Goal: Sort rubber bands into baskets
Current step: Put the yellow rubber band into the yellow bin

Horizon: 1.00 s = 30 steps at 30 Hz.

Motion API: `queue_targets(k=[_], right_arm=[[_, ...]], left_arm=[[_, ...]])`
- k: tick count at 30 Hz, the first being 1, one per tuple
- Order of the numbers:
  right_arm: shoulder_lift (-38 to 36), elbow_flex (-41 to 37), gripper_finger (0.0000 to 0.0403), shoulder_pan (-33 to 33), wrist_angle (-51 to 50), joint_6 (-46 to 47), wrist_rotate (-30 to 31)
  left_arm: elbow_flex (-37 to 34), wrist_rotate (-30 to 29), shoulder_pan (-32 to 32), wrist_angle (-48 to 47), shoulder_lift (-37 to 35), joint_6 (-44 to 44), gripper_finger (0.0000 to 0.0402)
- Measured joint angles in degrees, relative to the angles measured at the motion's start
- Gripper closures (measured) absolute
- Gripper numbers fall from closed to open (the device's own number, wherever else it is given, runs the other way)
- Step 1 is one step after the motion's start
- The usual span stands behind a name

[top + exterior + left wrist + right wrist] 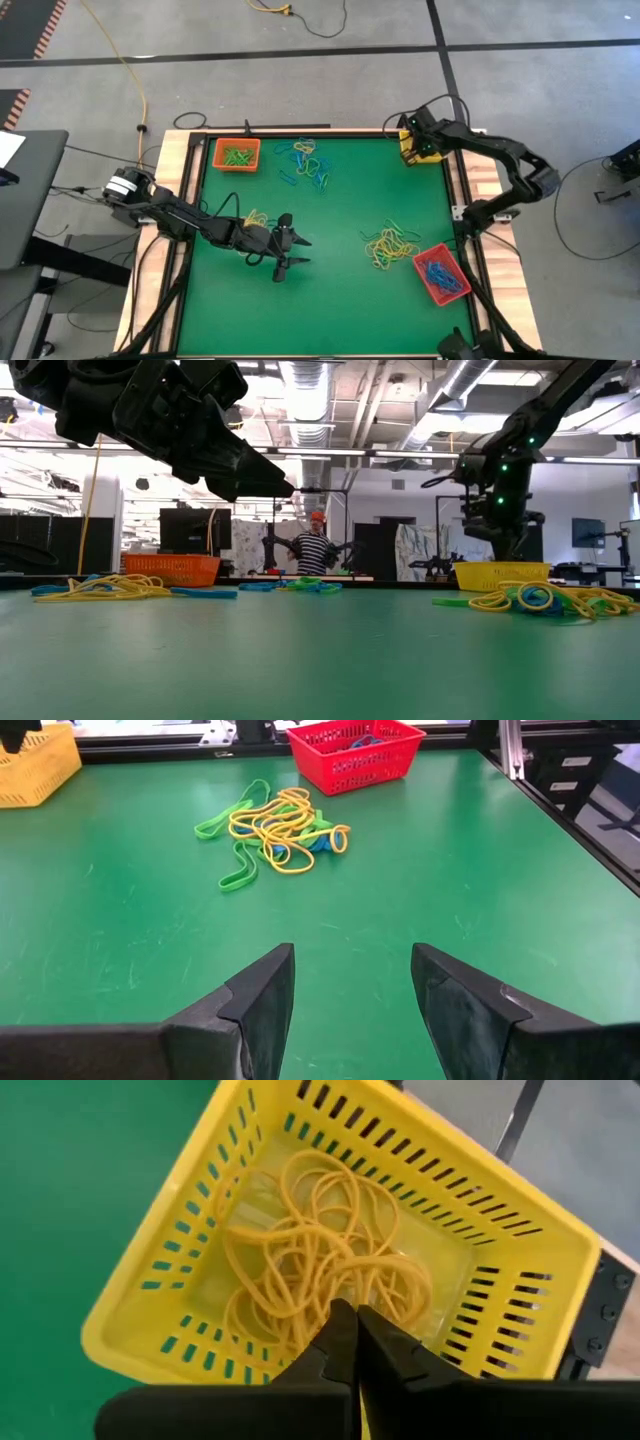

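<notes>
The right gripper (355, 1342) is seen poised directly over the yellow basket (150, 1315), which stands at the far right corner of the green surface (330, 300); its fingers (395, 1355) are pressed almost together, and whether a band is still pinched between them cannot be told. A tangle of yellow rubber bands (320, 1265) is contained in that basket. The left gripper (293, 251) is held above a bare part of the surface, well apart from the yellow basket and toward the near left, with its fingers (260, 1000) spread apart and nothing between them. An orange basket (237, 155) holding green bands (238, 157) is placed at the far left corner, across the surface from the yellow basket, and a red basket (440, 274) holding blue bands (436, 272) is set on the same right side as the yellow basket but nearer the front. Loose mixed piles are left on the surface: one just beside the orange basket (308, 163), one just beside the red basket (390, 245), and a small yellow bunch (257, 217) by the left arm. In the low view, a person (316, 545) is seen in the room beyond the surface.
</notes>
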Motion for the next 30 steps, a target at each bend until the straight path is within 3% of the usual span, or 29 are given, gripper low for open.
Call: queue_targets(k=[6, 21, 30], right_arm=[[0.0, 0.0, 0.0340, -0.2, 0.2, 0.1, -0.1], [-3.9, 0.0, 0.0215, 1.3, -0.3, 0.7, -0.1], [-13.4, 0.0, 0.0205, 9.8, -0.8, 3.9, -0.3]], left_arm=[[0.0, 0.0, 0.0, -0.3, 0.0, 0.1, 0.0210], [0.0, 0.0, 0.0, -0.5, 0.0, 0.2, 0.0210], [0.0, 0.0, 0.0, -0.9, 0.0, 0.2, 0.0210]])
